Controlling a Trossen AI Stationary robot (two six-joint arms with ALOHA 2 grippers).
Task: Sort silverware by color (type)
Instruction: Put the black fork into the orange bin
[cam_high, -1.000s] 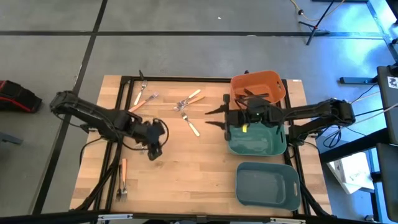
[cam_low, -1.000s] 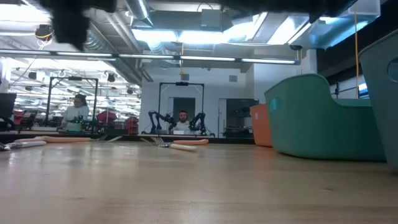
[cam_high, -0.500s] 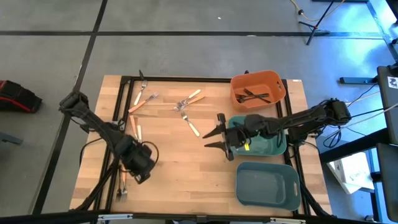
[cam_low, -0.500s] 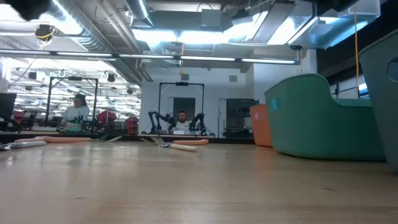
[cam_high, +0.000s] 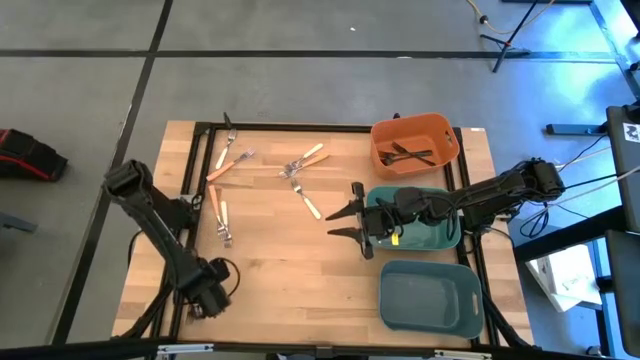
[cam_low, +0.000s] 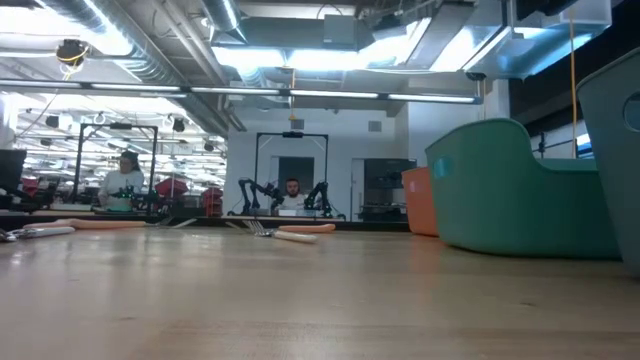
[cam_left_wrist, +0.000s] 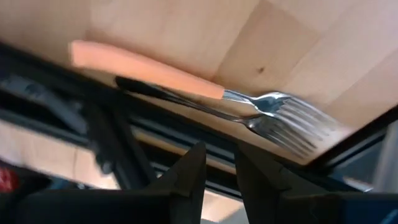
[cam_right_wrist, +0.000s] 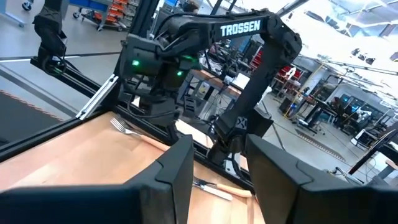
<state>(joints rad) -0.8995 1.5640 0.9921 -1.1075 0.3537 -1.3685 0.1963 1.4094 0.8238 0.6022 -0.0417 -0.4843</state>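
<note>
An orange-handled fork (cam_left_wrist: 186, 84) lies at the table's near-left corner, its silver head (cam_left_wrist: 283, 106) at the edge. My left gripper (cam_high: 203, 300) (cam_left_wrist: 217, 152) hangs just above it, pointing steeply down, its fingers open a narrow gap with nothing between them. More orange-handled forks lie at the far left (cam_high: 222, 160), left of middle (cam_high: 222, 218) and in the far middle (cam_high: 303, 180). Dark forks (cam_high: 408, 153) lie in the orange bin (cam_high: 440, 128). My right gripper (cam_high: 345, 218) (cam_right_wrist: 217, 149) stands open and level, left of the teal bin (cam_high: 440, 235).
A second teal bin (cam_high: 430, 295) stands at the near right. One dark fork (cam_high: 228, 125) lies on the far-left frame rail. The black table frame (cam_left_wrist: 124, 155) runs along the edge below my left gripper. Bare wood lies in the near middle (cam_high: 300, 270).
My left gripper has swung from the table's left middle toward the near-left corner, sinking and tipping steeply down over the orange-handled fork; forks it covered now show. My right gripper has moved toward the near edge, from beside the orange bin to beside the teal bin, then kept still.
</note>
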